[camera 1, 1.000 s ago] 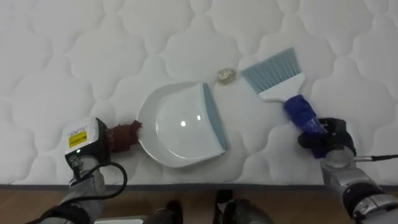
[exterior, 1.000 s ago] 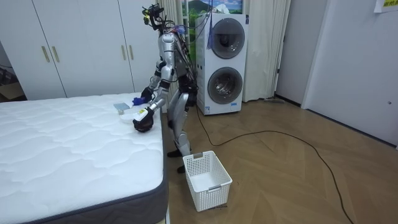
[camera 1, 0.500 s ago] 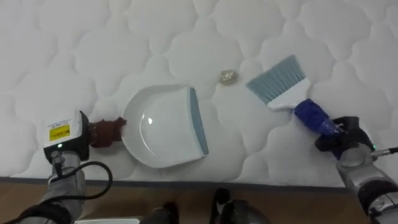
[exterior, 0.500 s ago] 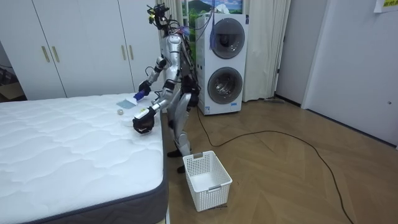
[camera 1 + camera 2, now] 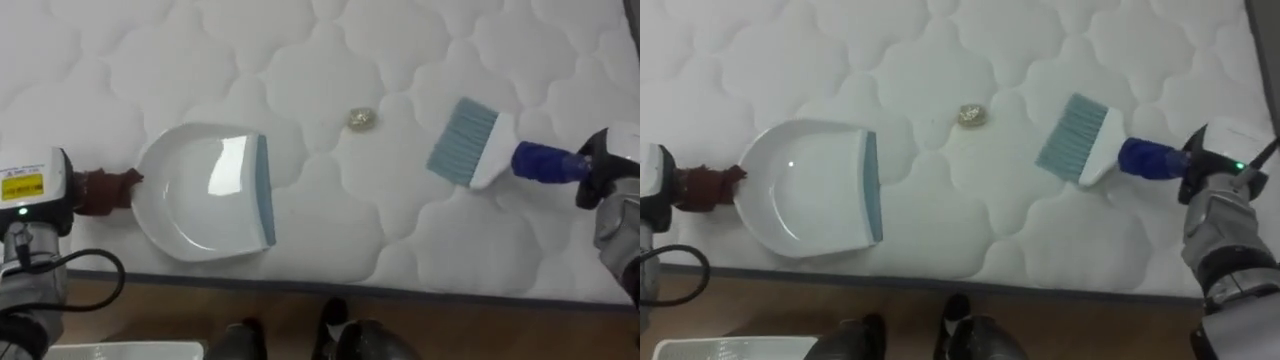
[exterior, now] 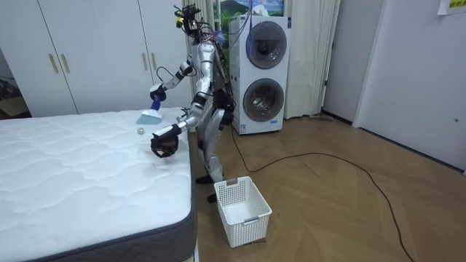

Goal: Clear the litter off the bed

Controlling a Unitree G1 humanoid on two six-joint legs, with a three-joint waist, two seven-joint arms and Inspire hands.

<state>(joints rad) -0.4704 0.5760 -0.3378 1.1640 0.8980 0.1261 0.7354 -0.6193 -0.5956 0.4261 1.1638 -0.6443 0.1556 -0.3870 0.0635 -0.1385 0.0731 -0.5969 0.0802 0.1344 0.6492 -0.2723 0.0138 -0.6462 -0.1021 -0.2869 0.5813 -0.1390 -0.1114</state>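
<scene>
**A:** On the white quilted bed (image 5: 300,60), what is showing?

**B:** A small crumpled ball (image 5: 361,119) is lying at twelve o'clock, touching nothing else. A white dustpan (image 5: 200,205) is sitting at nine o'clock, close to the bed's near edge. Its grey-blue lip is facing three o'clock.

**A:** What are the hands doing?

**B:** The left hand (image 5: 30,190) is showing at nine o'clock, clenching the dustpan's brown handle. The right hand (image 5: 605,175), at three o'clock, is gripping the blue handle of a brush (image 5: 480,155). The brush's bristles are pointing toward nine o'clock, apart from the ball.

**A:** Where is the robot standing?

**B:** It is standing upright at the bed's side. A white basket (image 6: 242,209) is sitting on the wood floor near its feet, and two stacked washing machines (image 6: 263,73) are standing behind it.
</scene>
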